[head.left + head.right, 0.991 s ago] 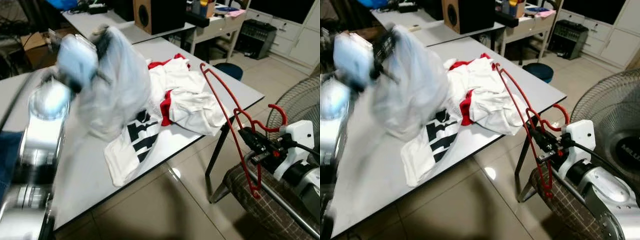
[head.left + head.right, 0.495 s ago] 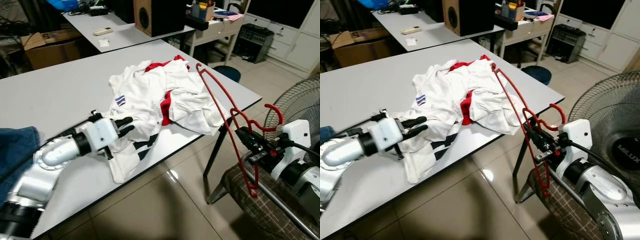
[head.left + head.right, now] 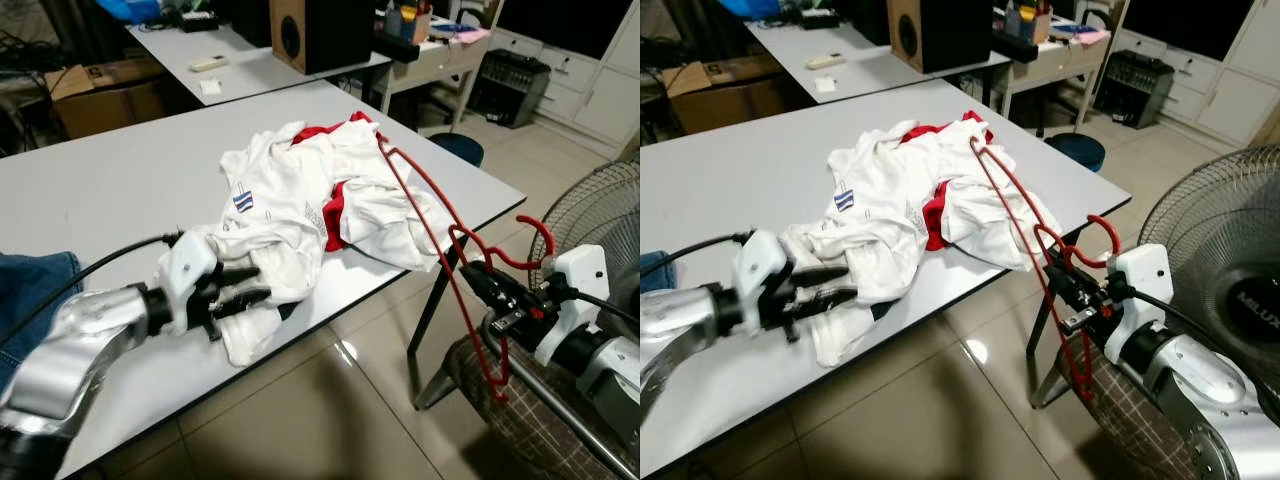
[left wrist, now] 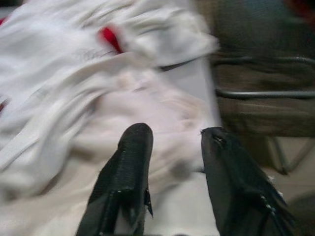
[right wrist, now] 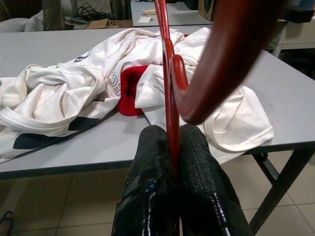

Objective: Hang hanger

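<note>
On one table (image 3: 100, 180): one shirt (image 3: 300, 200) (white, red-trimmed); in R hand: one red hanger (image 3: 440, 250).

L hand (image 3: 243, 287) fingers apart; R hand (image 3: 1058, 272) clamped tight.

Tabletop (image 3: 120, 180) viewed from above by both head eyes, facing forward-down. White shirt (image 5: 64, 93) seen close by wrist cameras; shared across all views.

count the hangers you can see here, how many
1: a red hanger, pinched in the right gripper beside the table edge, its far end over the white shirt. Others could be hidden under the cloth.
</note>
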{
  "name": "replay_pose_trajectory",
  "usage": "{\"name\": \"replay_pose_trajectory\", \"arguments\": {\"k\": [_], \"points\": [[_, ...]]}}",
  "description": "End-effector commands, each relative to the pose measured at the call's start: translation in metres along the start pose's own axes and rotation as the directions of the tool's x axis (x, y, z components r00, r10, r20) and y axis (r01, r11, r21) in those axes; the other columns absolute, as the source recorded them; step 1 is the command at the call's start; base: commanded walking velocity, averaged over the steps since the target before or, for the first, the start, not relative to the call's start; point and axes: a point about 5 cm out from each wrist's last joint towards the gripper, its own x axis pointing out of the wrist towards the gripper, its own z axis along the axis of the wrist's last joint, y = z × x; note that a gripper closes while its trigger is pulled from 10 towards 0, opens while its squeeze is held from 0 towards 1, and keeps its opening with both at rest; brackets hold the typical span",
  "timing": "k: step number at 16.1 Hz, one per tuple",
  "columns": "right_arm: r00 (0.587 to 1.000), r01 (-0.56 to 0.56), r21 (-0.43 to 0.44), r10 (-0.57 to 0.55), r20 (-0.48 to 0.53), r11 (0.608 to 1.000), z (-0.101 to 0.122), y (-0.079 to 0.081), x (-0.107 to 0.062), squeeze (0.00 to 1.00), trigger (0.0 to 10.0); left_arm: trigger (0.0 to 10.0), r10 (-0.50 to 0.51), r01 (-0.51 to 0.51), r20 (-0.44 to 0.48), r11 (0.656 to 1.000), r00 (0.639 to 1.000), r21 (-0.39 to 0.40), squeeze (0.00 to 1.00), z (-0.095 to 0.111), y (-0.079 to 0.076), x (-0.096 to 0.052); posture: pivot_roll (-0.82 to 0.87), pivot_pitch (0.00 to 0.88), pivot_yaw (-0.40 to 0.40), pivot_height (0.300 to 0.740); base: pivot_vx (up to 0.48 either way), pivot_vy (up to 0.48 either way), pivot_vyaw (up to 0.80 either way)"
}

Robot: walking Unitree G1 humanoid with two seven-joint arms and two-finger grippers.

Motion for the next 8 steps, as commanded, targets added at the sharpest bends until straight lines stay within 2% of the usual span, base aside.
{"name": "replay_pose_trajectory", "arguments": {"k": [1,2,3,7,8], "points": [[1.000,-0.008,-0.008,0.008,0.012,1.000,0.003,0.001,0.001,0.00,10.0,10.0,0.052,-0.053,-0.018,0.998,0.998,-0.016,1.00,-0.001,0.004,0.002,-0.13,0.000,0.003,0.740,0.000,0.000,0.00],[1.000,-0.012,-0.008,0.012,0.012,1.000,0.003,0.002,0.001,0.00,10.0,10.0,0.038,-0.039,-0.036,0.999,0.999,-0.023,0.26,-0.002,-0.004,0.006,-0.13,0.000,0.002,0.740,0.000,0.000,0.00],[1.000,-0.014,-0.007,0.014,0.013,1.000,0.003,0.002,0.001,0.00,10.0,10.0,0.023,-0.025,-0.046,0.999,0.999,-0.039,0.00,-0.004,-0.009,0.008,-0.13,0.000,0.002,0.740,0.000,0.000,0.00],[1.000,-0.024,-0.010,0.025,0.011,1.000,0.003,0.004,0.003,0.00,10.0,10.0,0.067,-0.071,-0.047,0.994,0.997,-0.087,0.00,-0.008,-0.016,0.029,-0.14,0.000,0.002,0.740,0.000,0.000,0.00],[1.000,-0.025,-0.011,0.025,0.010,1.000,0.003,0.004,0.003,0.00,10.0,10.0,0.066,-0.070,-0.063,0.995,0.996,-0.069,0.00,-0.010,-0.017,0.031,-0.14,0.000,0.004,0.740,0.000,0.000,0.00]]}}
